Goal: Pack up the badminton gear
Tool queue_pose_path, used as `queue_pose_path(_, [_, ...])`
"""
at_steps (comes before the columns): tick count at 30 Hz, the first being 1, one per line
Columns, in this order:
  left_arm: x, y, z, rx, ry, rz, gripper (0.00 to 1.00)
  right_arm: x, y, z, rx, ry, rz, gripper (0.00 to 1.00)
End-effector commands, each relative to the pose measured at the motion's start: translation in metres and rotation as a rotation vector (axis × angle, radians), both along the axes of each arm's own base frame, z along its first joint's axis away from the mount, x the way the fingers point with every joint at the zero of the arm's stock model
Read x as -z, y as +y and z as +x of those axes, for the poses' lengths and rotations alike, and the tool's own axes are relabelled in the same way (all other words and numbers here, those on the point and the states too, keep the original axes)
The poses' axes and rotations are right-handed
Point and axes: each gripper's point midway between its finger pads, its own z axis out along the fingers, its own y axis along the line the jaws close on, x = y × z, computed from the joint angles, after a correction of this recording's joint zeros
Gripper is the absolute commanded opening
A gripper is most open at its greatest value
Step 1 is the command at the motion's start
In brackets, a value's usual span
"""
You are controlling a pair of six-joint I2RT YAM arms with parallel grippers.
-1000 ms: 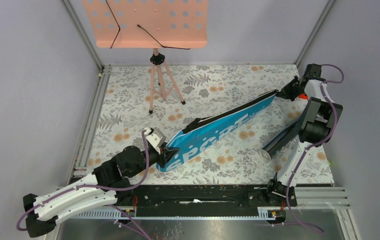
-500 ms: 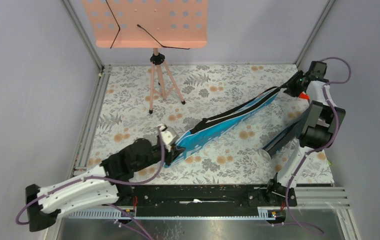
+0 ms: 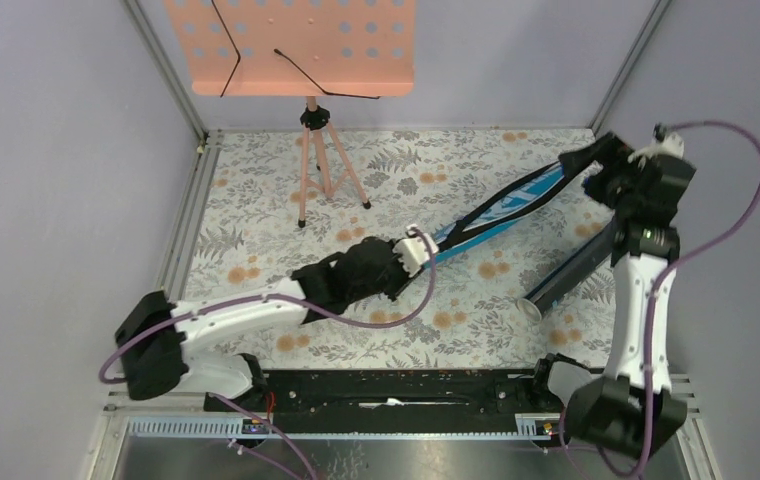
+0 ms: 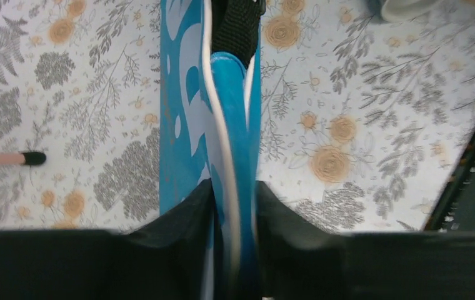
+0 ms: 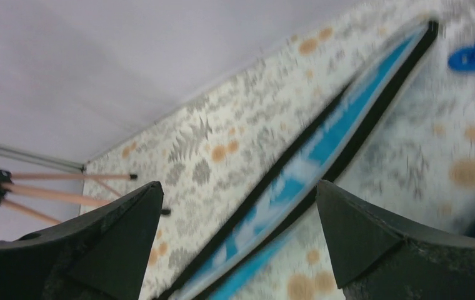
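At mid-table, the left gripper point(image 4: 234, 197) is clamped on the near end of the bag point(image 3: 501, 208), which stands on edge, slanting toward the far-right corner. The right gripper point(image 5: 238, 194), jaws spread wide, holds nothing beside its far end. No rackets or shuttlecocks visible: probably inside, unconfirmed. The tube point(image 3: 568, 274) lies loose near the right edge, unpacked. Room: table point(image 3: 256, 200) bare front-left; stand point(image 3: 296, 50) crowds back-left; right wall point(image 3: 736, 150) close.

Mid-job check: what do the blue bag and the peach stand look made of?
Racket bag: likely coated fabric, slightly glossy blue, with white piping and a black woven strap. Music stand: probably painted sheet metal, matte peach, punched with round holes; plastic cannot be ruled out.
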Motion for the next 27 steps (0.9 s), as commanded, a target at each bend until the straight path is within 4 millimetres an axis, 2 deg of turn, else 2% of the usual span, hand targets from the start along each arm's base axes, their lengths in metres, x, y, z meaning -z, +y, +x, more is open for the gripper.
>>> queue_pose_path(1, [0.013, -0.024, 0.01, 0.027, 0.013, 0.062, 0.53, 0.059, 0.011, -0.041, 0.064, 0.064, 0.091, 1.0])
queue_pose_path(3, [0.017, -0.028, 0.005, 0.048, 0.029, 0.07, 0.86, 0.072, 0.013, -0.058, 0.092, 0.081, 0.101, 1.0])
queue_pose_path(4, [0.017, -0.027, 0.002, 0.052, 0.033, 0.068, 0.97, 0.078, 0.014, -0.065, 0.104, 0.102, 0.106, 1.0])
queue_pose_path(7, [0.004, -0.016, -0.012, 0.054, 0.045, 0.021, 0.99, 0.082, 0.013, -0.081, 0.13, 0.128, 0.091, 1.0])
queue_pose_path(9, [-0.011, -0.005, -0.026, 0.049, 0.06, -0.054, 0.99, 0.079, 0.012, -0.088, 0.146, 0.136, 0.079, 1.0])
queue_pose_path(12, [-0.039, 0.016, -0.048, 0.037, 0.099, -0.213, 0.99, 0.073, 0.015, -0.095, 0.144, 0.118, 0.071, 1.0])
queue_pose_path(14, [-0.053, 0.036, -0.052, -0.036, 0.117, -0.318, 0.99, 0.073, 0.017, -0.098, 0.139, 0.117, 0.072, 1.0])
queue_pose_path(16, [-0.059, 0.067, -0.04, -0.24, 0.138, -0.399, 0.99, 0.078, 0.019, -0.103, 0.134, 0.131, 0.069, 1.0])
queue_pose_path(18, [-0.056, 0.114, -0.019, -0.549, 0.148, -0.442, 0.99, 0.084, 0.019, -0.107, 0.134, 0.15, 0.064, 1.0])
queue_pose_path(19, [-0.049, 0.145, -0.012, -0.72, 0.15, -0.412, 0.99, 0.087, 0.019, -0.109, 0.135, 0.154, 0.06, 1.0])
queue_pose_path(21, [-0.041, 0.191, -0.005, -0.973, 0.161, -0.386, 0.99, 0.092, 0.017, -0.112, 0.153, 0.162, 0.053, 1.0])
queue_pose_path(23, [-0.031, 0.221, -0.002, -1.132, 0.185, -0.364, 0.99, 0.098, 0.012, -0.116, 0.182, 0.172, 0.04, 1.0])
queue_pose_path(27, [-0.017, 0.261, 0.008, -1.322, 0.233, -0.368, 0.99, 0.102, 0.005, -0.124, 0.224, 0.179, 0.001, 1.0])
